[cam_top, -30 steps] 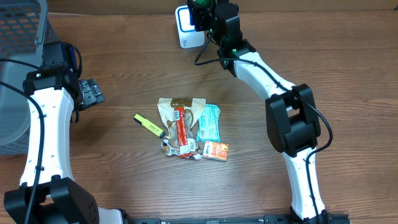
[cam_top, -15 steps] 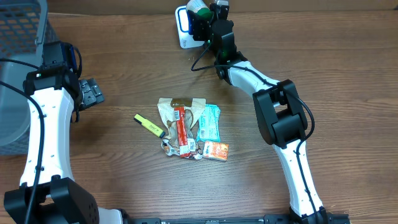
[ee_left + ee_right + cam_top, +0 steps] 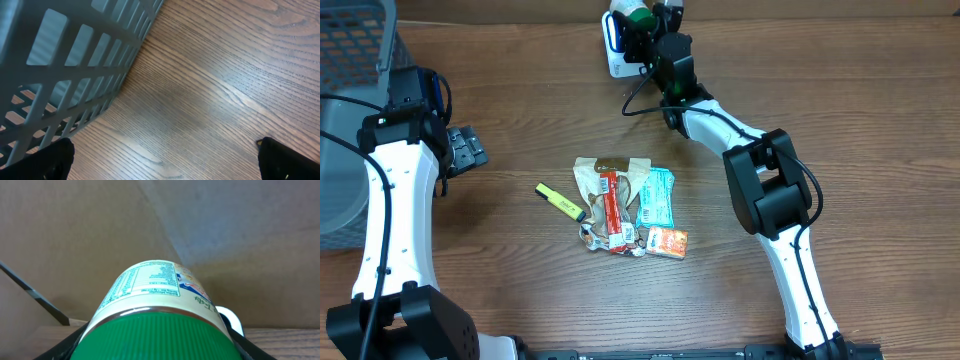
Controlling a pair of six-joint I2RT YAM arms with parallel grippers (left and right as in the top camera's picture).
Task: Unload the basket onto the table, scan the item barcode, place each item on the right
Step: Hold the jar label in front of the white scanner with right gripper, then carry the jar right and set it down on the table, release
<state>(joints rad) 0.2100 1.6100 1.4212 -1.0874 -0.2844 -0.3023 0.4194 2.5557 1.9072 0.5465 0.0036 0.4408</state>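
The right gripper (image 3: pixel 648 28) is at the far edge of the table and is clamped on a green-lidded container (image 3: pixel 155 310); its dark fingers sit at both sides of the ribbed lid. The container is in the air, just beside the white barcode scanner (image 3: pixel 613 55) and a little above it. From the right wrist, the long axis of the container runs away from the hand, with the lid towards the wrist and the bottom towards the cardboard wall behind. The nutrition table on the label faces up. No barcode shows on this side, so probably the container must be rolled about this axis until the code looks at the scanner window.

The left gripper (image 3: pixel 472 150) is wide apart and empty, near the grey basket (image 3: pixel 75 75) and well apart from the scanner, so the right arm is the nearer one. From overhead the arm covers most of the container, but the scanner's window can be made out.
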